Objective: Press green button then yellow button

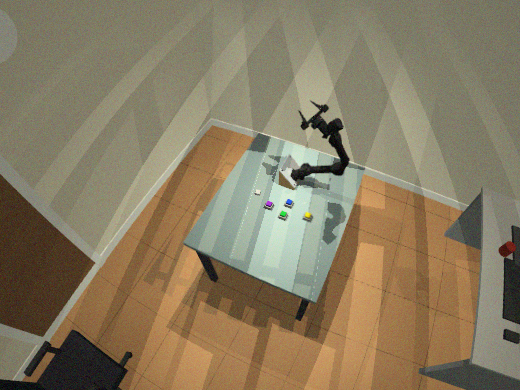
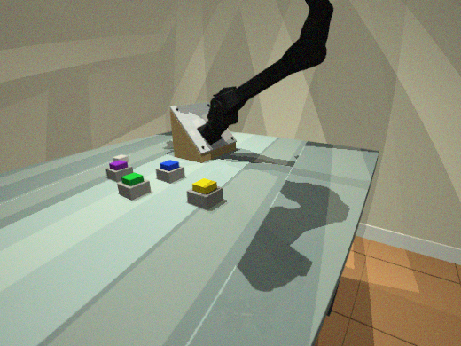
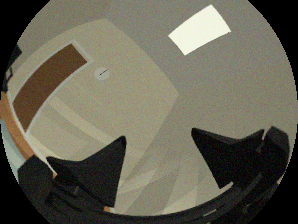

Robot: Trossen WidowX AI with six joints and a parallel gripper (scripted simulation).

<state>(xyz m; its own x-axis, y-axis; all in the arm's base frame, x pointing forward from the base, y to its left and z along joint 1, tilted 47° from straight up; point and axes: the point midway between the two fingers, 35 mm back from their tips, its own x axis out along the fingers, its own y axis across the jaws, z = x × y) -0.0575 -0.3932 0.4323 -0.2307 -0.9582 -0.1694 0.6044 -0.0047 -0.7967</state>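
The green button (image 1: 283, 214) (image 2: 132, 179) sits on a grey base on the table, its cap raised. The yellow button (image 1: 308, 216) (image 2: 204, 186) sits to its right on a like base, its cap raised too. My gripper (image 1: 305, 106) (image 3: 160, 136) is open with nothing between its fingers. It is held high, far from both buttons, and points away from them toward the wall. In the exterior view the gripper is out of the frame. The wrist view shows wall and ceiling between and beyond the fingers, no buttons.
A blue button (image 1: 289, 202) (image 2: 169, 165) and a purple button (image 1: 269, 204) (image 2: 118, 165) stand near the green one. A small white block (image 1: 257, 192) (image 2: 121, 158) lies beyond the purple one. The arm rises from a slanted wedge mount (image 2: 187, 141) on the table (image 1: 250, 230) (image 2: 133, 275).
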